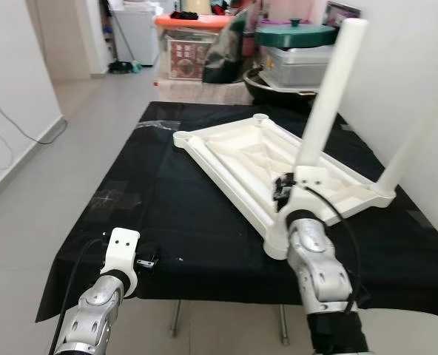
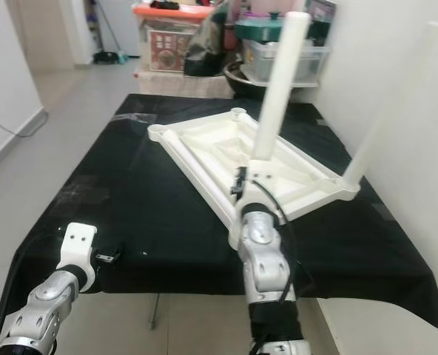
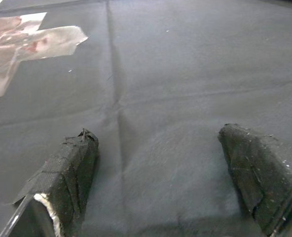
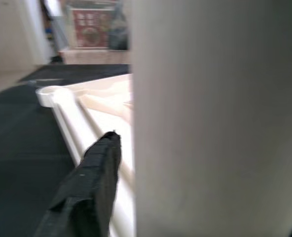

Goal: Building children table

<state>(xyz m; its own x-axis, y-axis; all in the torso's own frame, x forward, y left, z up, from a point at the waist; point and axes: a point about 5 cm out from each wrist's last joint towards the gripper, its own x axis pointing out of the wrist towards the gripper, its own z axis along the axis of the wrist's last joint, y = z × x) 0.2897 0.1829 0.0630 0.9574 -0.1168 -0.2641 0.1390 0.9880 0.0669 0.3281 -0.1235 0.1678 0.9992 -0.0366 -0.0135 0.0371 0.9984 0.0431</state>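
A white plastic tabletop (image 1: 241, 159) lies upside down on the black-covered table (image 1: 167, 214). One white leg (image 1: 408, 148) stands in its right corner. My right gripper (image 1: 291, 185) is shut on a second white leg (image 1: 330, 96), which stands tilted over the near corner (image 1: 277, 248). My wrist hides the leg's lower end. In the right wrist view the leg (image 4: 210, 123) is close up beside one black finger (image 4: 94, 187). My left gripper (image 3: 161, 168) hangs open over bare black cloth near the table's front left edge, holding nothing; its white wrist mount (image 1: 121, 251) is there too.
A shiny tape patch (image 3: 27, 44) lies on the cloth ahead of the left gripper. Past the table's far end are a green-lidded container (image 1: 297, 37), a dark pan (image 1: 267, 85) and boxes (image 1: 189, 52). A white wall (image 1: 426, 74) runs close on the right. Open floor (image 1: 71, 148) lies to the left.
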